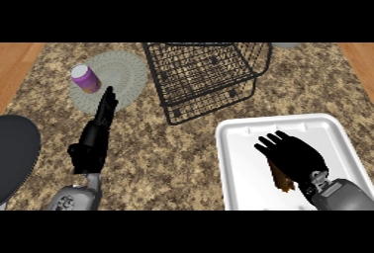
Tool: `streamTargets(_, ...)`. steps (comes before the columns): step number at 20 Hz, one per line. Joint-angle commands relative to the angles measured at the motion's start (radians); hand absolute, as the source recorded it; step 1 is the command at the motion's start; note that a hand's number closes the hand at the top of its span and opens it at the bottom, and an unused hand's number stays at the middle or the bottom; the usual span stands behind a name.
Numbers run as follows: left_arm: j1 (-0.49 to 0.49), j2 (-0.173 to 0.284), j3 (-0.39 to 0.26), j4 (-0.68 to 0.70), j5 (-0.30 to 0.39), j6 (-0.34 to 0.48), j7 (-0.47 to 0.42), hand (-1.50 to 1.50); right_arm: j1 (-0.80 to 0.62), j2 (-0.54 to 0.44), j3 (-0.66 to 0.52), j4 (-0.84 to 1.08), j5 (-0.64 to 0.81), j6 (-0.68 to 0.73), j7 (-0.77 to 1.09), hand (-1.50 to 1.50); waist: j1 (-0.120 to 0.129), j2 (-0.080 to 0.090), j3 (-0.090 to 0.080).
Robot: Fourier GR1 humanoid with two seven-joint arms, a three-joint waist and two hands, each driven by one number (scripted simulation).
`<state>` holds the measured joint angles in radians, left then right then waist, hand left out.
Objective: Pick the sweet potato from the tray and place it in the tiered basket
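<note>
A white tray (237, 148) lies at the lower right of the counter. On it a brown sweet potato (279, 178) shows only as a sliver beneath my right hand (296, 155), which covers most of it with fingers spread and reaching forward. A black wire tiered basket (205, 74) stands at the top centre, just beyond the tray. My left hand (99, 128) rests at the left, fingers straight and pointing up toward a round mat, holding nothing.
A purple can (86, 79) stands on a pale round woven mat (124, 69) at the upper left. A dark round object (15, 153) sits at the left edge. Wooden floor shows beyond the counter's sides.
</note>
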<state>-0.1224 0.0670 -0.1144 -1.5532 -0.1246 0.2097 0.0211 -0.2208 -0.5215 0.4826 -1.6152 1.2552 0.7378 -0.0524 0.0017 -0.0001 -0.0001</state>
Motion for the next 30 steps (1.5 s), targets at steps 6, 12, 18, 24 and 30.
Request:
streamTargets(6, -0.026, -0.043, 0.004, 0.047, -0.048, 0.024, 0.000, 0.00, 0.008, 0.027, -0.063, 0.070, 0.067, -0.041, -0.090, -1.50, -0.001, 0.000, 0.000)
streamTargets(12, -0.019, -0.059, -0.029, -0.035, -0.063, 0.007, 0.070, 0.00, 0.014, 0.099, -0.082, 0.103, 0.093, -0.046, -0.092, -1.50, 0.000, 0.000, 0.000)
streamTargets(18, -0.082, -0.053, 0.035, 0.081, -0.043, -0.001, -0.012, 0.00, 0.034, 0.117, -0.110, 0.157, 0.115, -0.207, -0.130, 1.50, -0.003, 0.001, 0.000)
streamTargets(24, 0.044, -0.046, 0.012, -0.013, -0.040, -0.017, -0.019, 0.00, 0.036, 0.100, -0.047, 0.255, 0.229, -0.458, -0.190, 1.50, 0.004, 0.001, 0.000)
streamTargets(30, -0.026, -0.053, 0.010, -0.001, -0.048, -0.019, 0.019, 0.00, 0.001, 0.440, 0.027, 0.260, 0.328, -0.322, 0.141, 1.50, 0.008, 0.001, 0.000)
